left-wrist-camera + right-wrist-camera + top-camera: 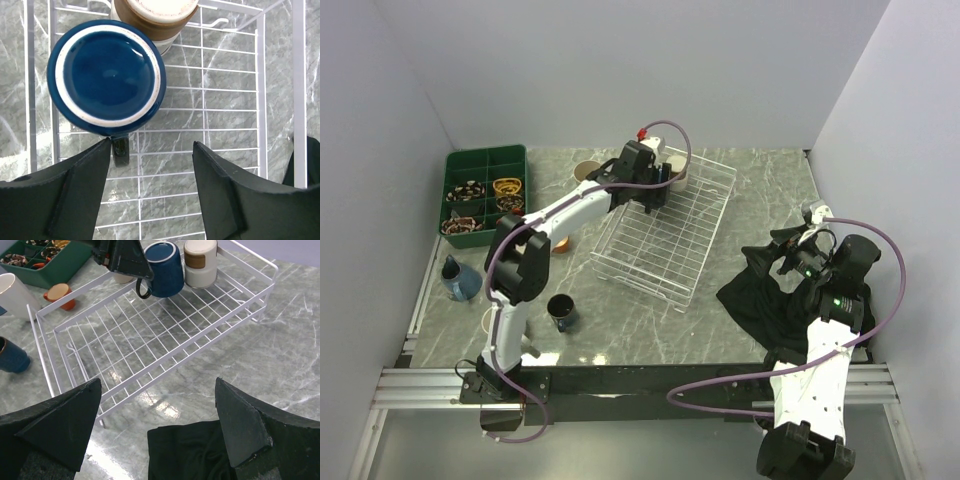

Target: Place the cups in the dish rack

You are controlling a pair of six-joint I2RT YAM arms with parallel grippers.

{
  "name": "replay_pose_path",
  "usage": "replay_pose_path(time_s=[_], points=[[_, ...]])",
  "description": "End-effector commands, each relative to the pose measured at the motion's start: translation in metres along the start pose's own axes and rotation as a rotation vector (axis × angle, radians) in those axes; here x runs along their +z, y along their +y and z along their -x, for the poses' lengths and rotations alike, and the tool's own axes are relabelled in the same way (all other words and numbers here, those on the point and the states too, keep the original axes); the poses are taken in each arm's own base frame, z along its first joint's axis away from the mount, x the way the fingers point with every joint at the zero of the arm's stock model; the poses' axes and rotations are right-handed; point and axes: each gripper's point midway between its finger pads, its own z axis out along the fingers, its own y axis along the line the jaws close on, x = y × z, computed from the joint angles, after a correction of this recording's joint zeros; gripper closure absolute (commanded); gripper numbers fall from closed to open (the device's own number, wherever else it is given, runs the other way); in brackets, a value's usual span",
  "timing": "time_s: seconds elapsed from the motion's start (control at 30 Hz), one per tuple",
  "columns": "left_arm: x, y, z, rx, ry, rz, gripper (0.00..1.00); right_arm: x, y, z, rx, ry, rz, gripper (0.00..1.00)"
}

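Note:
The white wire dish rack lies mid-table. In its far corner a dark blue mug stands with its pale-ringed base up and its handle toward me. A brown-and-cream cup stands right behind it. My left gripper hovers just above the mug, open and holding nothing, with its left fingertip beside the handle. Outside the rack are an orange cup, a white cup, a navy cup and a tan cup. My right gripper stands open and empty to the rack's right.
A dark green compartment tray with small items sits at the back left. A black cloth lies crumpled under my right gripper. A blue object rests near the table's left edge. White walls enclose the table.

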Motion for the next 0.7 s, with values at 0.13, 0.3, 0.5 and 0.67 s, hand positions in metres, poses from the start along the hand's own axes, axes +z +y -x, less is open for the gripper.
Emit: replay_pose_path(time_s=[0.13, 0.3, 0.5, 0.67], points=[[-0.063, -0.003, 0.064, 0.001, -0.210, -0.005, 0.16, -0.002, -0.003, 0.014, -0.047, -0.023, -0.012, 0.00], [-0.106, 0.005, 0.086, 0.006, -0.312, 0.013, 0.08, -0.002, -0.002, 0.013, -0.046, -0.021, -0.007, 0.00], [-0.147, 0.046, 0.090, -0.103, -0.423, 0.050, 0.04, -0.002, -0.002, 0.013, -0.049, -0.022, -0.007, 0.00], [-0.160, 0.099, 0.087, -0.254, -0.422, 0.051, 0.04, -0.002, -0.002, 0.013, -0.048, -0.021, -0.006, 0.00]])
